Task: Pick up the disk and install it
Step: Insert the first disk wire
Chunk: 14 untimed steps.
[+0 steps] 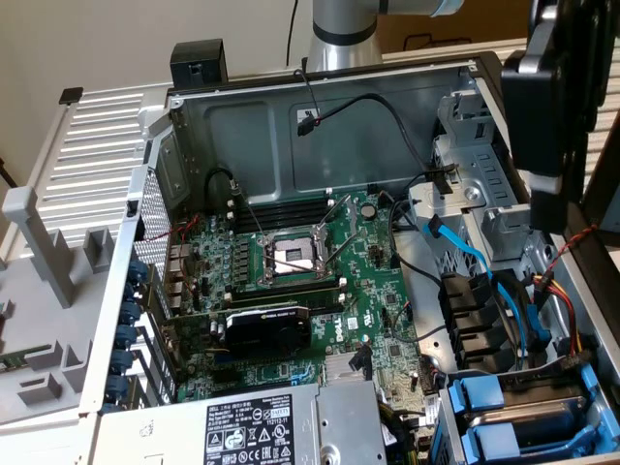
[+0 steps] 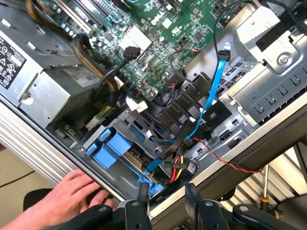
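Observation:
The disk lies in the drive bay at the lower corner of the open computer case, on the exterior view's right, grey between the bright blue parts of its carrier. In the wrist view the blue carrier sits in the bay with red, yellow and black cables beside it. My gripper hovers above the case rim close to that bay, open, with nothing between its black fingers. In the exterior view the gripper hangs high over the case's right side.
A person's hand rests on the case rim next to the blue carrier. The silver power supply lies beside the bay. Light blue data cables, the green motherboard and the metal drive cage crowd the case.

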Each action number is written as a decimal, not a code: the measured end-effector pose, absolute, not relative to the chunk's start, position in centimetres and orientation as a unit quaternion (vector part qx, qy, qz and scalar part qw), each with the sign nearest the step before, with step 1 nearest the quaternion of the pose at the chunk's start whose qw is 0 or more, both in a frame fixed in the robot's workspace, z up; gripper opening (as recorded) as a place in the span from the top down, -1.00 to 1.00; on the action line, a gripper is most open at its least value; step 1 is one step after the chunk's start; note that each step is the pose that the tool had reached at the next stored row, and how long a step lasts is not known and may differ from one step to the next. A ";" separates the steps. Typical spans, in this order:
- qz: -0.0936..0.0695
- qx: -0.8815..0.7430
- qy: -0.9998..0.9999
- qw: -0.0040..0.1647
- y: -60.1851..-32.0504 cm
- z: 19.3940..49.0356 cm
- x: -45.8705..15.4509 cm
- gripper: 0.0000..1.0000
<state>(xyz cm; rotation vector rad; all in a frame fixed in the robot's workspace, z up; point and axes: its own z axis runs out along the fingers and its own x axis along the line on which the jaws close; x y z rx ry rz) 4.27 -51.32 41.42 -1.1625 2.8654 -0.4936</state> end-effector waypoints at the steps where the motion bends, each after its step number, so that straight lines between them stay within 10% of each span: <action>1: -0.158 -0.378 0.912 0.006 -51.3 41.4 4.3 0.15; 14: -0.152 -0.388 0.909 0.007 -52.9 42.0 4.6 0.15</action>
